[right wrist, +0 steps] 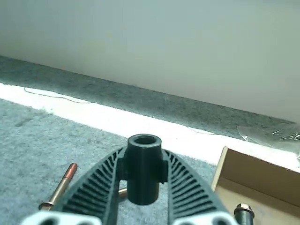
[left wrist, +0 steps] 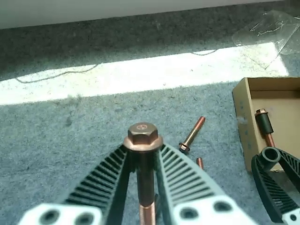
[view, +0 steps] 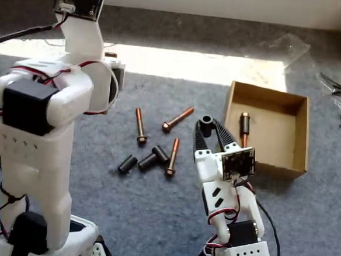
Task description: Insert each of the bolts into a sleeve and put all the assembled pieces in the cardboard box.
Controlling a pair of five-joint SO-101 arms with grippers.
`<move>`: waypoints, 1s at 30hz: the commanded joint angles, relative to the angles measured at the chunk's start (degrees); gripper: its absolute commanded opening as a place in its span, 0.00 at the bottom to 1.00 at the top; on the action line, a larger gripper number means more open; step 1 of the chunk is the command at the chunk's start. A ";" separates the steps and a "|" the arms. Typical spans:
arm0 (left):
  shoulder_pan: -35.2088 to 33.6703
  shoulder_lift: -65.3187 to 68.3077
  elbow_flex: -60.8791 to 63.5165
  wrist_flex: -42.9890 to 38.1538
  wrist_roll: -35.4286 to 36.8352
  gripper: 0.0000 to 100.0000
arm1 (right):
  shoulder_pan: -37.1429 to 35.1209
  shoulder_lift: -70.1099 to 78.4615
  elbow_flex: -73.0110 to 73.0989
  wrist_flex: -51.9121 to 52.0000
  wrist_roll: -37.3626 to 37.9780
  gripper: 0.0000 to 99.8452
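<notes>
Now, left gripper (left wrist: 143, 152): fingers narrow, pinching bolt (left wrist: 143, 140) — head poking past the fingertips.
right gripper (right wrist: 143, 161): fingers clamped on sleeve (right wrist: 143, 176), open end at the tips.
cardboard box (view: 266, 95): just beside right fingers, one assembled piece (view: 244, 127) inside.
loose bolts (view: 140, 126): three on carpet (view: 123, 218), far side of right fingers from box — three spare sleeves (view: 147, 161) among them.

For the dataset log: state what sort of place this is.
Likely an indoor hobby or lab workspace, not a factory: grey carpet-like surface, a plain pale wall behind, and a sunlit strip across it.
</notes>
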 commanded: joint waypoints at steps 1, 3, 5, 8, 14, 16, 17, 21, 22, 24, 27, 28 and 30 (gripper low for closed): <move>-0.48 -6.90 1.45 -0.09 -0.44 0.01 | 0.48 -0.40 6.37 -0.04 0.62 0.00; -0.40 -9.63 3.21 -0.09 -0.44 0.01 | 0.48 -0.22 6.37 -0.04 0.53 0.00; -0.31 -12.00 5.23 -0.70 -0.53 0.01 | 0.48 -0.22 6.37 -0.04 0.53 0.00; -0.40 -15.34 9.19 -3.60 -0.53 0.01 | 0.48 -0.22 6.37 0.13 0.53 0.00; -0.40 -23.08 18.42 -10.29 -0.53 0.01 | 0.40 -0.66 6.55 2.51 0.53 0.00; -0.40 -26.07 21.67 -12.66 -0.79 0.01 | 0.13 -0.66 6.64 2.51 0.62 0.00; -0.40 -27.47 23.34 -13.80 -2.11 0.01 | -0.48 -0.66 6.64 2.51 0.62 0.00; -0.22 -33.54 31.43 -18.73 -9.67 0.01 | -4.53 -0.66 6.64 2.51 0.70 0.00; -0.22 -35.21 33.54 -20.31 -10.37 0.01 | -5.58 -0.66 6.64 2.51 0.70 0.00; -0.31 -38.55 37.49 -23.56 -10.81 0.01 | -7.25 -0.66 6.55 2.51 0.70 0.00; -0.22 -43.38 43.30 -28.04 -10.90 0.01 | -9.01 -0.66 6.37 2.51 0.70 0.00; -0.22 -44.70 45.14 -29.45 -10.90 0.01 | -9.71 -0.66 6.20 2.42 0.70 0.00; -0.13 -47.25 49.01 -32.35 -10.90 0.01 | -11.47 -0.66 6.11 2.42 0.70 0.00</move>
